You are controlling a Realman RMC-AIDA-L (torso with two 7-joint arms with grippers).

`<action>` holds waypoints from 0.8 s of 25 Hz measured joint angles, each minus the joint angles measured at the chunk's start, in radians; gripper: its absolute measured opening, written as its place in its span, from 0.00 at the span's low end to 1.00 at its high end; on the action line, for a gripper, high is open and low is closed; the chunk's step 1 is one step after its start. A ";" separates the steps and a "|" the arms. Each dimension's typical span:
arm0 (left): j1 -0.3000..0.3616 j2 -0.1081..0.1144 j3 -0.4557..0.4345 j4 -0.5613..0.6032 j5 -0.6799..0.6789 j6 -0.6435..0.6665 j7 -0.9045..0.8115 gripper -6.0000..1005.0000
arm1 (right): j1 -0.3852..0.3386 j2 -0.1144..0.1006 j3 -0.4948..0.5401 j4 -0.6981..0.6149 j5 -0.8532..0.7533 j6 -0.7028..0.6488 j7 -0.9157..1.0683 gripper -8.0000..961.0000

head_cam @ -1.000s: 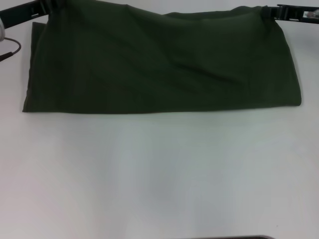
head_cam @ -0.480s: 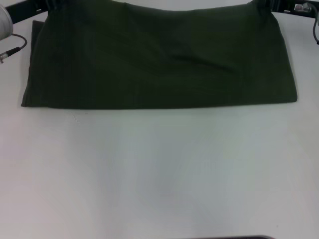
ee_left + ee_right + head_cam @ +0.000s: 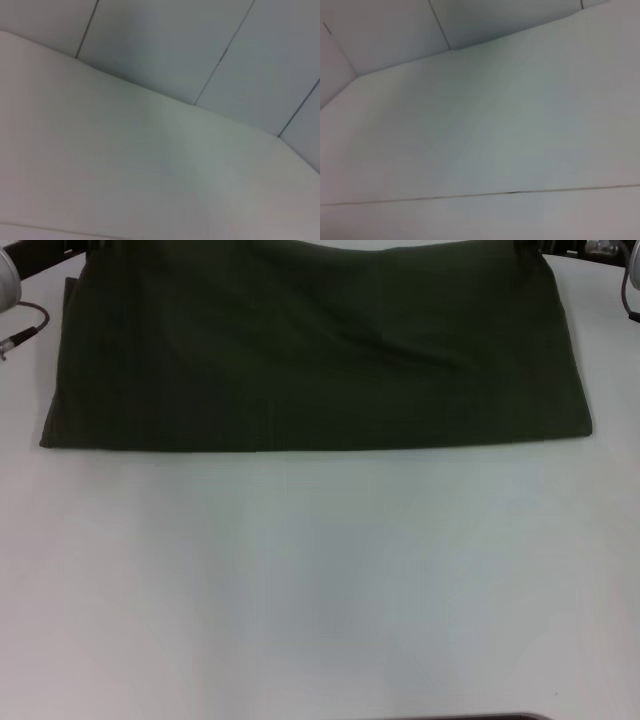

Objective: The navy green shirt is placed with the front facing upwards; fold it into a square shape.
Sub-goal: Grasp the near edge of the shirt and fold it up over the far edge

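The navy green shirt (image 3: pixel 320 360) lies across the far part of the white table (image 3: pixel 320 580) as a wide dark olive band, plain side up, with a straight folded edge toward me. Its far edge rises out of the top of the head view and sags slightly in the middle. My left gripper (image 3: pixel 88 248) is at the shirt's far left corner and my right gripper (image 3: pixel 530 248) at its far right corner, each shut on the cloth, with only dark parts of them showing. Both wrist views show no shirt, only white table surface and panelled wall.
A thin cable (image 3: pixel 25 325) hangs by the left arm at the left edge, and another cable (image 3: pixel 630 290) at the right edge. A dark strip (image 3: pixel 470 717) shows at the bottom edge. White table surface stretches between me and the shirt.
Both grippers have moved away from me, carrying the shirt's raised far edge with them. The near folded edge has slid a little farther off and the cloth lies flatter.
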 joint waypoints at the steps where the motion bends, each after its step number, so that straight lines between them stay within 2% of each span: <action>1: -0.001 -0.001 0.004 0.005 0.000 -0.011 0.001 0.05 | 0.001 0.000 -0.001 0.000 0.000 0.004 0.000 0.04; 10: -0.007 -0.014 0.084 0.023 0.000 -0.118 0.011 0.05 | 0.010 0.008 -0.009 0.011 0.000 0.039 -0.013 0.04; 20: -0.008 -0.025 0.092 0.019 0.000 -0.194 0.018 0.05 | 0.012 0.009 -0.010 0.022 0.000 0.075 -0.014 0.04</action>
